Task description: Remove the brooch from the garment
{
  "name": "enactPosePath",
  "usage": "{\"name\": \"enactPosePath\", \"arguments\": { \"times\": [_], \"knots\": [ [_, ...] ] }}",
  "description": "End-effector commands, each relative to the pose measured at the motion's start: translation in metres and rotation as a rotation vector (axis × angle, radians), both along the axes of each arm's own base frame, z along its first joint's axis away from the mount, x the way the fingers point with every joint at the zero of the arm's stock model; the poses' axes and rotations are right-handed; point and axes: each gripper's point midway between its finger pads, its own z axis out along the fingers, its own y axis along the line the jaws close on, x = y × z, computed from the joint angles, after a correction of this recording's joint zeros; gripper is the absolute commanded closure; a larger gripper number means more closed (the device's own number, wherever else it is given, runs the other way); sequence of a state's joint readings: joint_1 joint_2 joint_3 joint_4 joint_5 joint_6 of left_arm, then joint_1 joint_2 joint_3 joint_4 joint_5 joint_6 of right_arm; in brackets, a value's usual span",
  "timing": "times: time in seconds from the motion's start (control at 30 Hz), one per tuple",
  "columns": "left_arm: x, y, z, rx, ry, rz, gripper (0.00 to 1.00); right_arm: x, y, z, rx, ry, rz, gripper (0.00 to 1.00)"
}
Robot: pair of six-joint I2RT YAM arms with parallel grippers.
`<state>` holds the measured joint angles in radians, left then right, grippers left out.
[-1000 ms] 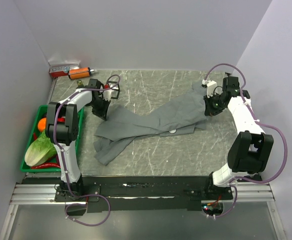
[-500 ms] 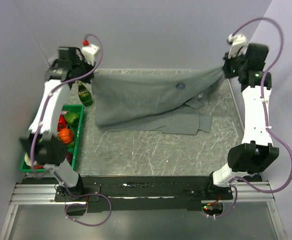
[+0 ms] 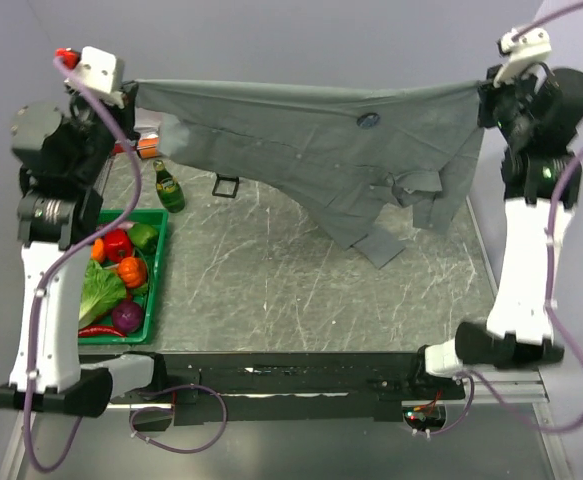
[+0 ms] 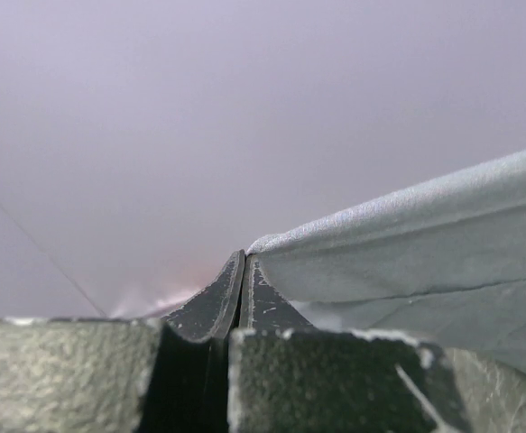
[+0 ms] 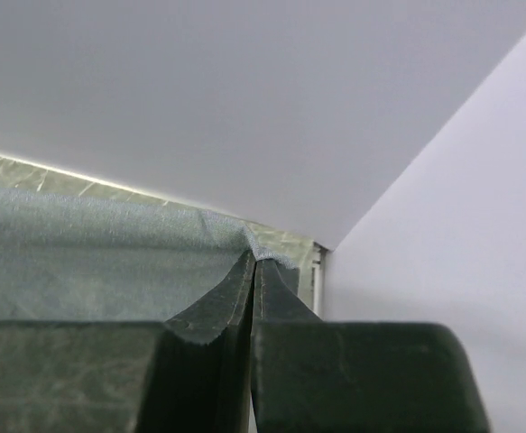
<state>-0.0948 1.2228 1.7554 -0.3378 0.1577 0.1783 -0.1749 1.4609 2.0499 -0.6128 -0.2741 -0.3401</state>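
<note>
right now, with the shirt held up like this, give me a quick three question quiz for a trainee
1. True or false: the brooch sits on the grey shirt, nearer the right gripper than the left gripper.
2. What stands on the table beside the green crate? A) a green bottle B) a white mug C) a tin can
3. How many grippers are shut on the shirt's edge?
Key: 1 true; 2 A; 3 two
</note>
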Motion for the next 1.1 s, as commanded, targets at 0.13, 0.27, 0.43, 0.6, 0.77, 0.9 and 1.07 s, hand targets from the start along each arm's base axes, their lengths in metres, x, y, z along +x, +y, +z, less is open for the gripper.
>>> {"name": "enactPosePath", "arguments": {
  "times": [0.13, 0.27, 0.43, 0.6, 0.77, 0.9, 1.07],
  "knots": [
    [-0.095, 0.019, 0.067, -0.062, -0.245, 0.049, 0.99, -0.151, 0.006, 0.117, -0.155, -0.431, -0.104, 1.0],
    [-0.136, 0.018, 0.082, -0.054, -0.314, 0.022, 0.99, -0.205, 0.014, 0.143, -0.154, -0.535, -0.122, 1.0],
    [-0.163, 0.018, 0.094, -0.078, -0.357, 0.0, 0.99, -0.237, 0.017, 0.168, -0.176, -0.61, -0.144, 1.0],
    [-0.158, 0.012, 0.08, -0.075, -0.309, -0.029, 0.99, -0.212, 0.012, 0.15, -0.22, -0.556, -0.143, 1.0],
    [-0.126, 0.009, 0.021, -0.09, -0.145, -0.031, 0.99, -0.163, 0.009, 0.099, -0.226, -0.447, -0.096, 1.0],
    [-0.09, -0.001, -0.066, -0.128, 0.073, -0.064, 0.99, -0.098, 0.012, 0.013, -0.219, -0.243, 0.007, 1.0],
    [-0.045, -0.02, -0.218, -0.134, 0.441, -0.137, 0.99, -0.033, 0.035, -0.132, -0.23, 0.09, 0.27, 1.0]
  ]
}}
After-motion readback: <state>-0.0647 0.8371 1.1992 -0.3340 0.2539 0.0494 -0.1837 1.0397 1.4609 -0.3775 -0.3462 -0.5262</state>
